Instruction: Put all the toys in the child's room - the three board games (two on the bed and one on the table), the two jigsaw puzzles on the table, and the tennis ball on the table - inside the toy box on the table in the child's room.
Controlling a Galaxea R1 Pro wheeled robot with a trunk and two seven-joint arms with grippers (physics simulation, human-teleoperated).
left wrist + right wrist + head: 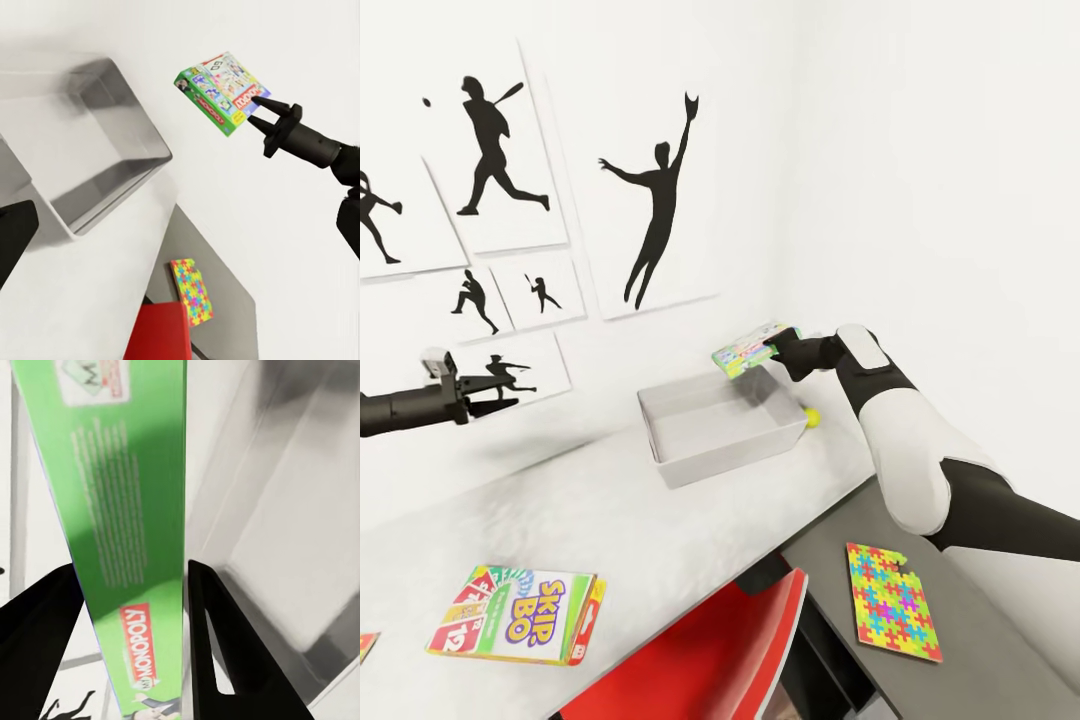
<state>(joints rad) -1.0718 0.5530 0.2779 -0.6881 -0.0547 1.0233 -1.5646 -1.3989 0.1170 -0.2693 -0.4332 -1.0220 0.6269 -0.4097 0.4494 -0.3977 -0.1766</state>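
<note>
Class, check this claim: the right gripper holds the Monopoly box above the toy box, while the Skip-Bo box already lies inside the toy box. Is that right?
Not quite. The right gripper does hold the Monopoly box above the toy box, but the head view shows the Skip-Bo box lying on the table.

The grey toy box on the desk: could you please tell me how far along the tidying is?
Done: nothing shows inside the shallow light-grey toy box yet. In hand: the right gripper holds the green Monopoly game box above the bin's far corner; the left gripper hangs open. Left in view: the yellow-green tennis ball beside the bin, the Skip-Bo game box and one multicoloured jigsaw board.
</note>
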